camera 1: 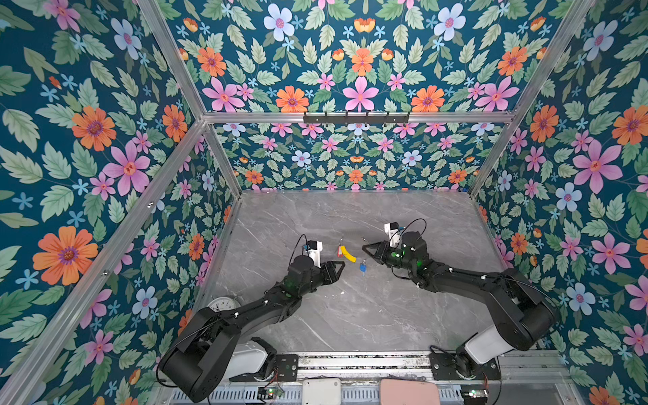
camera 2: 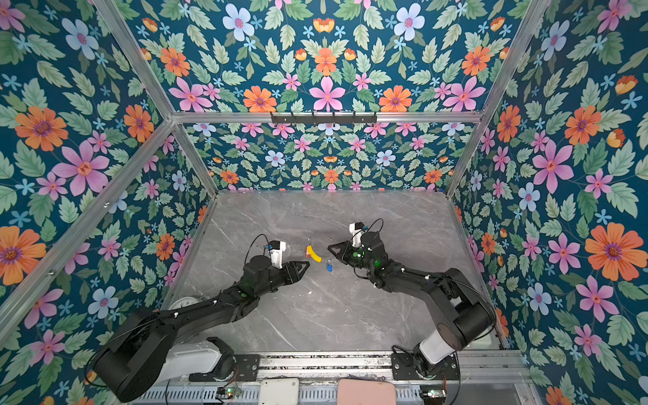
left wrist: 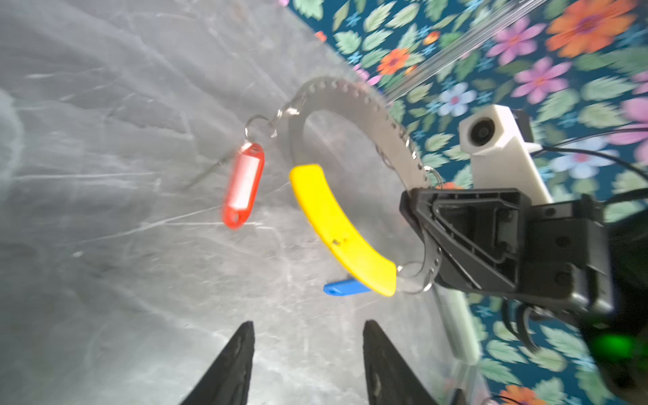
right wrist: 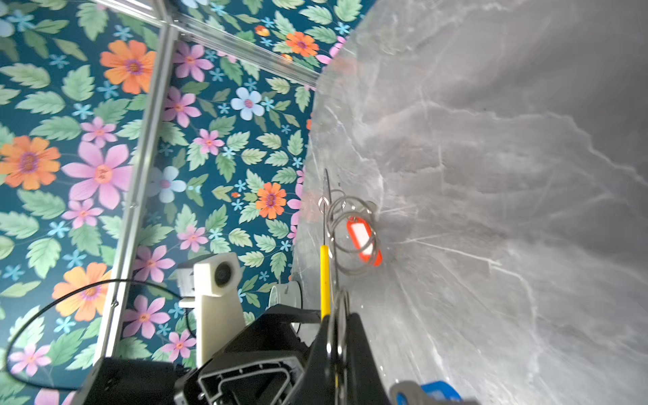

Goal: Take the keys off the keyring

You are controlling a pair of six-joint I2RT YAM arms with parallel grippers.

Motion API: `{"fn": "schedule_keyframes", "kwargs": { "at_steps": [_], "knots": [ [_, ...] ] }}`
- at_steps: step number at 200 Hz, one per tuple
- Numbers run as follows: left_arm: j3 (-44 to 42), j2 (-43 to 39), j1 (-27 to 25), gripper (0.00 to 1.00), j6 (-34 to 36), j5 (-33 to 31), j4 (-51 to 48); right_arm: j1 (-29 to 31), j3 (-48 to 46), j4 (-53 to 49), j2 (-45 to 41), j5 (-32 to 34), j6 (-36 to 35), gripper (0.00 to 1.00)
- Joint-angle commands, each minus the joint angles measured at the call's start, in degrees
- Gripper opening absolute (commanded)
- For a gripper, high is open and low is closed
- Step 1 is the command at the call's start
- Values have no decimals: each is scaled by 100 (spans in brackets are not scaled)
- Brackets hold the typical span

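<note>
The right gripper (camera 1: 365, 248) is clenched on the rim of the keyring (left wrist: 350, 100) and holds it off the table (camera 1: 350, 315), over the table's middle. The left gripper (left wrist: 308, 336) faces it from just beside, fingers parted with nothing between them. The yellow sleeve (left wrist: 336, 228) covers the arc nearest the left gripper. The red key tag (left wrist: 243, 184) hangs from a small ring past the sleeve's far end, and the blue key tag (left wrist: 345, 287) hangs at the sleeve's end close to the right gripper. Bare marble runs from both grippers to the back edge and both side edges. A clock (camera 1: 222, 304) sits at the front left corner, half under the left arm, its numerals too small to read. The red tag's paper slip shows plain white.
</note>
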Motion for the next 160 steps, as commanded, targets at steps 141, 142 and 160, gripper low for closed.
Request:
{"fn": "schedule_keyframes", "kwargs": {
  "at_steps": [141,142,160],
  "knots": [
    [134,167,149,47,-697,991,3001,-229,95,-105,-1166,-1057,174,0],
    [134,182,150,47,-712,991,3029,-229,95,-94,-1163,-1057,188,0],
    [125,373,143,43,-957,1046,3423,-234,77,54,-1066,-1066,369,0]
  ]
}}
